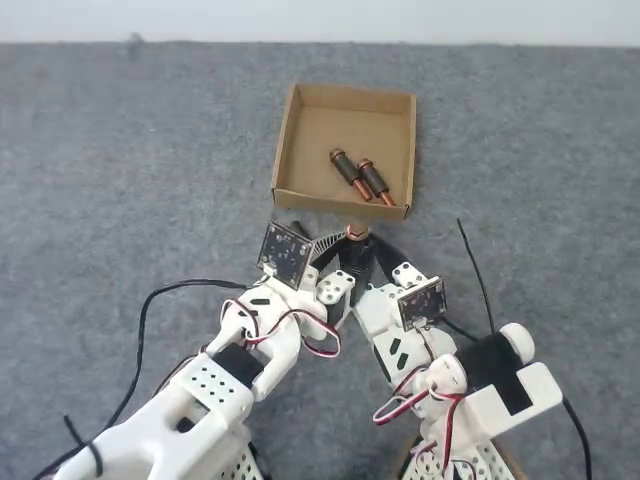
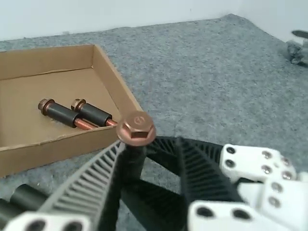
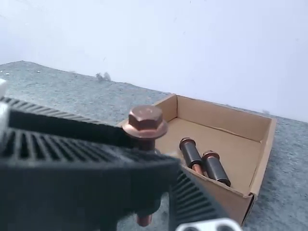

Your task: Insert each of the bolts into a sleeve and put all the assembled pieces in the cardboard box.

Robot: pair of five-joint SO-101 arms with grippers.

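Just at 6 o'clock of the cardboard box [image 1: 320, 135], close outside its near wall: one bolt [image 1: 352, 232], held above the grey surface [image 1: 120, 150]. Long axis upright, copper hex head on top, copper tip poking out below the black fingers [image 3: 72, 154] in the right wrist view. Seated in a dark sleeve [image 2: 132, 161], judging by the black tube under the head.

Left claw [image 1: 338, 242] around the sleeve, coming in from about 8 o'clock. Right claw [image 1: 362, 246] closed on the bolt's shank just under the head, as far as visible, coming in from about 5 o'clock. Both meeting at one point, so about equally near to the piece.

Inside the box, toward its 4 o'clock part: two assembled pieces [image 1: 351, 175], lying flat side by side, long axes from 11 to 5 o'clock, heads at the 11 o'clock end.

Decisive relation for the coming move, as a judgement: box straight at 12 o'clock from the held piece, with only the low near wall between. Needs lifting over this wall, then laying down flat or simply dropping. Probably easier with one claw alone after release by the other; impossible to say which one. Risk: catching the tip on the cardboard edge, or landing on the two pieces lying inside.
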